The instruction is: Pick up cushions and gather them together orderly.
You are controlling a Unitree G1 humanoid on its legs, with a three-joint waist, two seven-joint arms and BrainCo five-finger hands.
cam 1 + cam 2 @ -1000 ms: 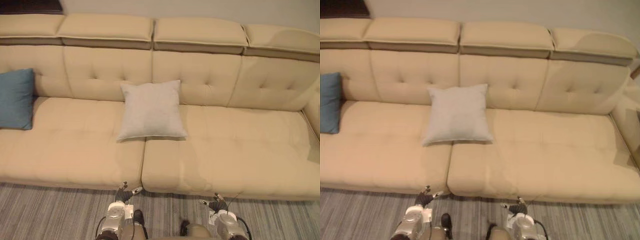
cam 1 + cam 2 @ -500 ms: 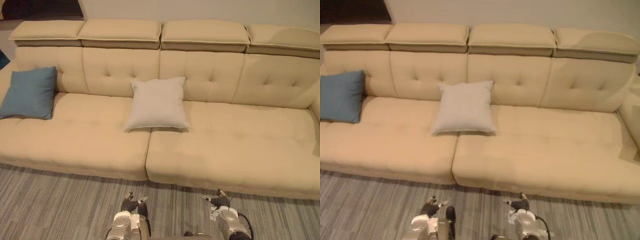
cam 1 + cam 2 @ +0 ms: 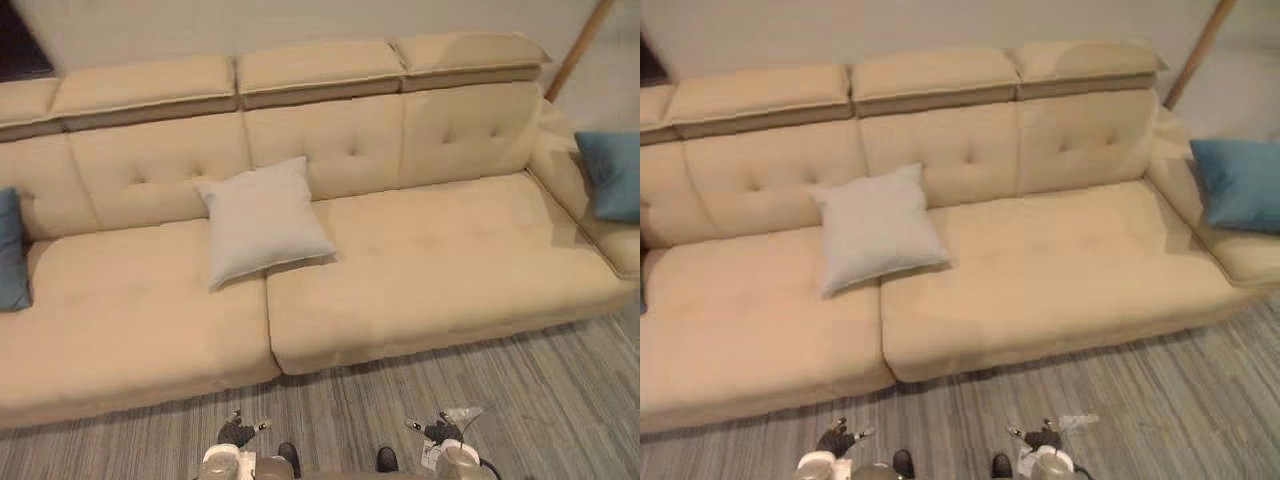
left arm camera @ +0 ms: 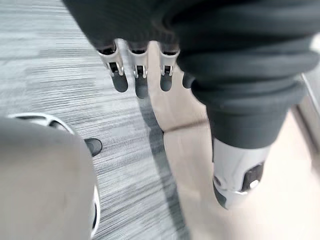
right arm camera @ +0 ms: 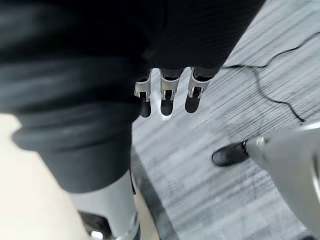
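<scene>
Pale cushion [image 3: 262, 218] is propped midway on the sofa [image 3: 450, 260], left blue cushion [image 3: 10, 250] and right blue cushion [image 3: 612, 175] parted at its ends — none gathered; left robot hand [image 3: 238, 432] and right robot hand [image 3: 438, 430] are held low, released, seemingly beyond reach.

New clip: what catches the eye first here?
A long beige sofa spans the view, with a pale cushion leaning on its backrest left of centre. A blue cushion sits at its right end, a second blue cushion at the left edge. Left hand and right hand hang open over the floor.

The view has swung right, bringing a second blue cushion [image 3: 1240, 183] into sight.
</scene>
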